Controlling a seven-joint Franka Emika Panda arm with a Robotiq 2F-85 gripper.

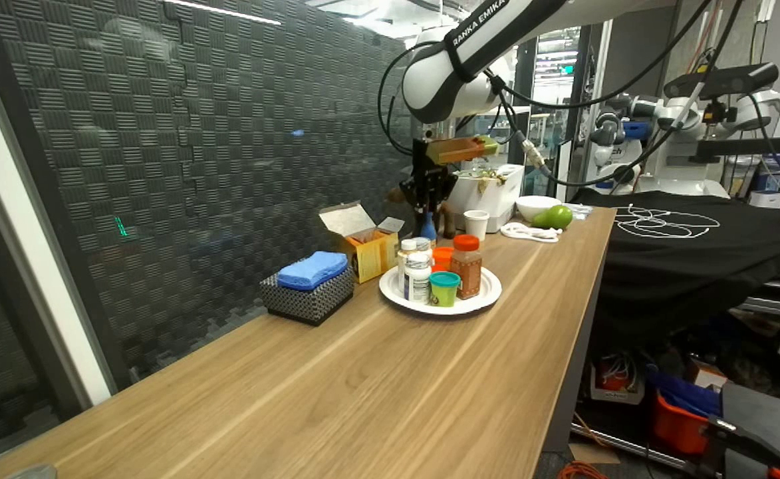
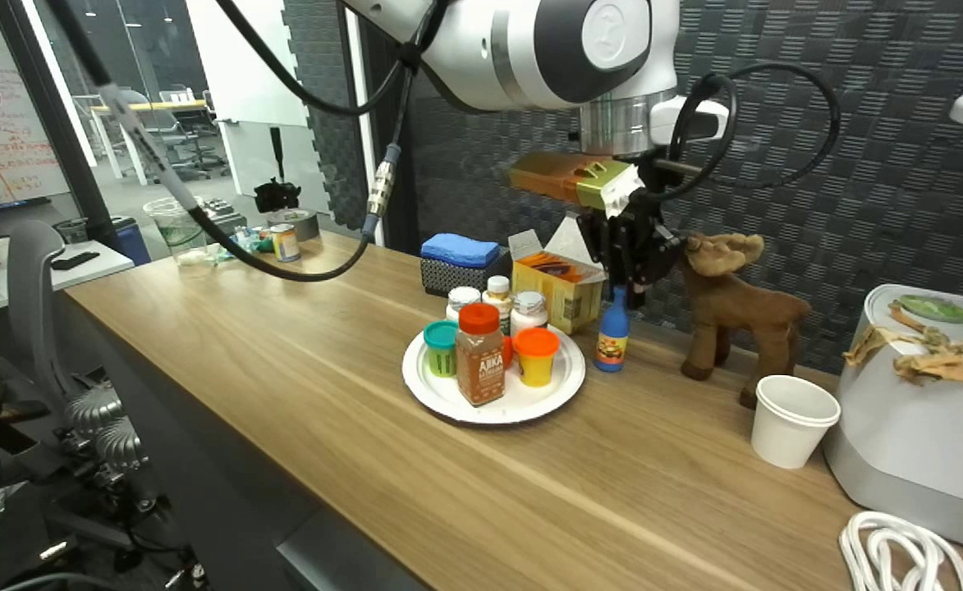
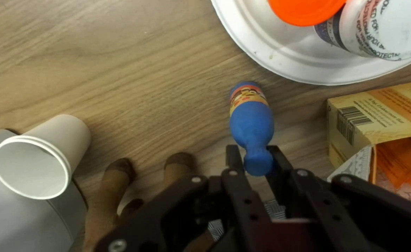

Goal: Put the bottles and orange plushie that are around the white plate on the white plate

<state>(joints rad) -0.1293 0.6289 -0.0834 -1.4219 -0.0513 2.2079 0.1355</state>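
Black gripper nearest the cam in the wrist view, its fingers closing on the neck of the blue btl, one each side. Btl stands upright on the table, just beside the white plate, small gap btwn. On the plate: orange-lidded tub & one of the white btls. Open yel. box near the plate, white cup well apart from it.

In an exterior view, the brownish red-capped btl stands at the plate's front, teal-lidded tub on its L part, orange-lidded tub on its R, three white btls toward its back. Blue btl just R of the plate, brown moose figure farther R, white appliance well R.

In an exterior view, gripper reaches down behind the plate. Patterned black box sits L of the plate w/ a blue pad on top; white bowl & green fruit well beyond the plate, to its R.
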